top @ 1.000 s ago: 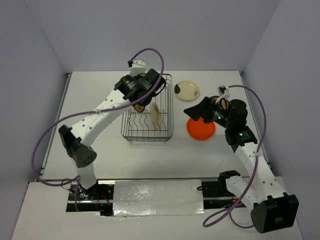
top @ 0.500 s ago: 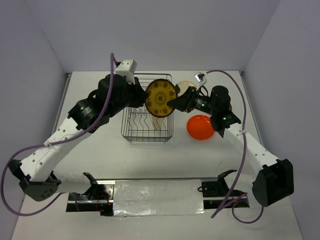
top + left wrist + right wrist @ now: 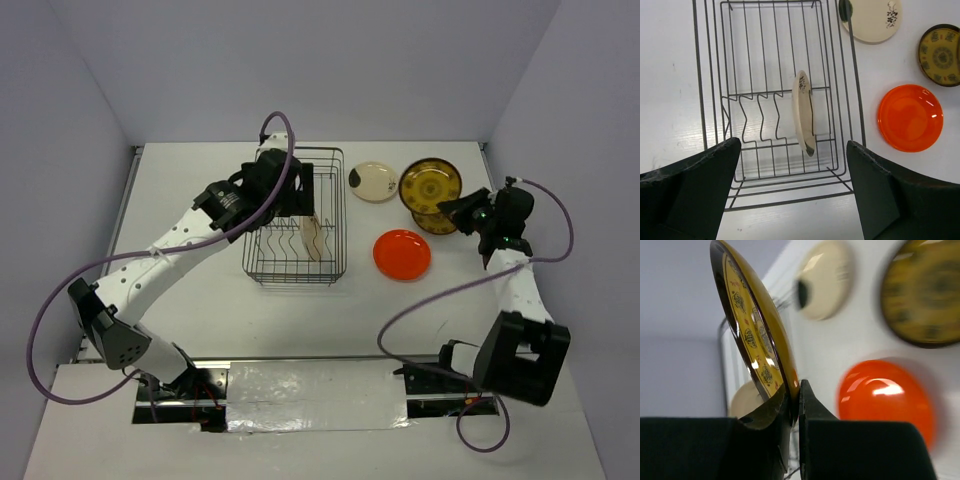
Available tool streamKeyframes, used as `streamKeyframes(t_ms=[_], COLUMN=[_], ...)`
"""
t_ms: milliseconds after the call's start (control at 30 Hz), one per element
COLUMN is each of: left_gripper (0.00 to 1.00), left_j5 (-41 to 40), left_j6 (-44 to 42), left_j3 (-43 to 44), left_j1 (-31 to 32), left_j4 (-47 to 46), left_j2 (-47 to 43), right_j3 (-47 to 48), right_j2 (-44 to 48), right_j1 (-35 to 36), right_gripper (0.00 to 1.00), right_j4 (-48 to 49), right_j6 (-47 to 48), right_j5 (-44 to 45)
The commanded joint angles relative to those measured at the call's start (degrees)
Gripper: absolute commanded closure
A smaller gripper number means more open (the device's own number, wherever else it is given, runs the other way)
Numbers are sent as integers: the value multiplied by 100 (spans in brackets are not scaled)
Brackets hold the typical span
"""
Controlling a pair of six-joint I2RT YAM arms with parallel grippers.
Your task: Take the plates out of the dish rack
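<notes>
Dish rack (image 3: 765, 65): one cream plate (image 3: 803, 112) | left jaws apart | right jaws clamp patterned plate (image 3: 752, 330)

White table (image 3: 330, 320), pale lavender-grey walls (image 3: 300, 60) on three sides, foil strip (image 3: 315, 395) along near edge, even light.

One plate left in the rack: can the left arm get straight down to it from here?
Probably yes. The left gripper hangs open directly above the cream plate, which stands on edge in the dish rack with nothing over it.
</notes>
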State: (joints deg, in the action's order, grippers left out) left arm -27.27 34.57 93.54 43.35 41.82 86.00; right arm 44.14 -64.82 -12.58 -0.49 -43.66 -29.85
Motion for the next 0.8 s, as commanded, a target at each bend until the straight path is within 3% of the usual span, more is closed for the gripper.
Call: streamKeyframes(t_ms=[0,267,367,400,500,533,700,767], left_gripper=[1,1,1,0,0,0,1,0], left_j5=[-323,-455,-464,-472,-429,-420,-393,-393], left_j6=[-38,-152,-187,-187,-196,-179,-117,-108], left_j3=[111,86,7,-11,-46,-37,-11,68], left_j1=[59,182,182,191,191,191,200,209], left_j4=[53,89,80,63,36,36,80,133], left_j2=[119,400,444,453,479,506,707,830], right_j3=[129,1007,1211,1220,1290,1386,1712,1703], right_j2=[-766,-2358,-2422,-2404,-2290,-2264,-2220,-1983], right_j1=[-771,-1089,-1098,-1098,-1037,-1001,-677,-492], right_gripper=[100,96,75,46,26,9,6,0], right_j4=[-478,-724,-909,-961,-1102,-1302,-2041,-2130], right_j6=[172,446,534,525,578,621,938,1052], right_j5=[163,497,637,760,980,1198,1920,2412])
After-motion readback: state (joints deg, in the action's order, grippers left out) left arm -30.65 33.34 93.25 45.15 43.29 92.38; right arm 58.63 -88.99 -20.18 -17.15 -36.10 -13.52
